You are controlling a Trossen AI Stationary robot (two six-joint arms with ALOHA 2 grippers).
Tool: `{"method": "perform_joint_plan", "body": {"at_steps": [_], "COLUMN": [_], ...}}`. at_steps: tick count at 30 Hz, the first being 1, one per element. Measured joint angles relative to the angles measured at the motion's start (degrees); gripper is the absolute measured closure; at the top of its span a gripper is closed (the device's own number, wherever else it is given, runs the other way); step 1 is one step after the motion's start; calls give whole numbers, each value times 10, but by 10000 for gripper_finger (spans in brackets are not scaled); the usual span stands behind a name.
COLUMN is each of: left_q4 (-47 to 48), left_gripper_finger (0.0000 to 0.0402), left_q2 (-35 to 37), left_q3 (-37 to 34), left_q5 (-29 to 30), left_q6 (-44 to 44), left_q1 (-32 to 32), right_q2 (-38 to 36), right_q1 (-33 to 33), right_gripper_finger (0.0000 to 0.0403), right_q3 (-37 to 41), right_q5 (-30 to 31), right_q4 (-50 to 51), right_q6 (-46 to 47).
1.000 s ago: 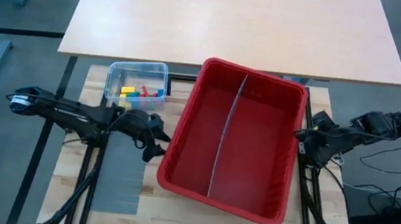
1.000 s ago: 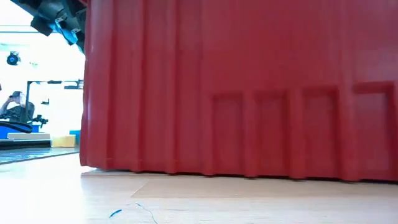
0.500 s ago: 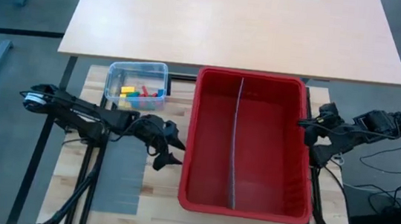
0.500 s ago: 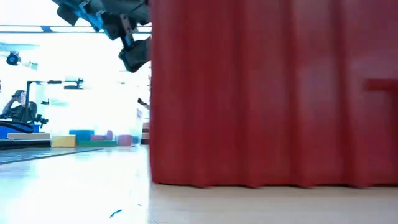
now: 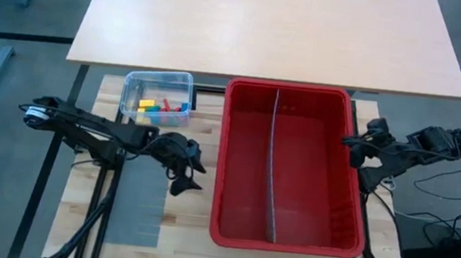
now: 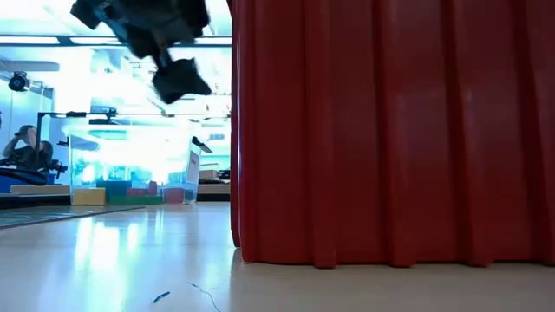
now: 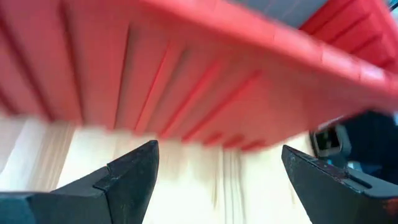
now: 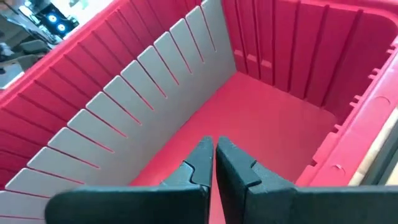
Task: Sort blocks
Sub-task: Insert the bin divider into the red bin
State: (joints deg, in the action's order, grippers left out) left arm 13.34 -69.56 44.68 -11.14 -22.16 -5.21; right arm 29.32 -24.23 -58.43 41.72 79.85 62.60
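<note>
Straightened now, the red bin (image 5: 293,170) sits square; left gripper (image 5: 185,172) released beside it, right gripper (image 5: 353,151) clenched empty, blocks (image 5: 161,105) unsorted.

Beside the black left gripper (image 5: 190,169) sits a plain red bin (image 5: 233,189), split by a grey slotted divider (image 5: 273,168). Behind that gripper, a clear tub (image 5: 133,80) holds yellow, red, green and blue blocks (image 5: 162,105) on pale wood.

The blocks (image 5: 160,105), small red, yellow, green and blue pieces, lie heaped together inside a clear tub (image 5: 137,80).
</note>
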Motion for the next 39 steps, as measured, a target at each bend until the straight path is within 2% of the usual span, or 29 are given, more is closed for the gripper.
{"method": "perform_joint_plan", "body": {"at_steps": [7,10,13,17,19,22,26,32,39], "left_q4": [114,130,108,-5,-60,-67,14,205,288], "left_gripper_finger": [89,89,89,89,89,89,89,89,99], "left_q2": [75,110,151,208,231,259,288,305,316], "left_q3": [-5,-6,-19,-82,-124,-174,-190,-158,-163], "left_q5": [3,37,103,175,195,206,206,191,151], "left_q6": [7,5,-4,-45,-76,-123,-149,-140,-126], "left_q1": [-1,-5,-12,-28,-42,-68,-107,-134,-135], "right_q2": [0,0,0,1,0,1,1,1,1], "right_q1": [0,0,0,0,0,0,0,0,0], "right_gripper_finger": [403,403,403,403,403,403,403,403,403], "right_q3": [0,0,2,3,3,3,3,4,5], "right_q5": [49,50,50,58,63,64,64,64,64], "right_q4": [-132,-141,-141,-142,-142,-142,-143,-144,-142], "right_q6": [-147,-162,-162,-162,-162,-162,-162,-161,-158]}}
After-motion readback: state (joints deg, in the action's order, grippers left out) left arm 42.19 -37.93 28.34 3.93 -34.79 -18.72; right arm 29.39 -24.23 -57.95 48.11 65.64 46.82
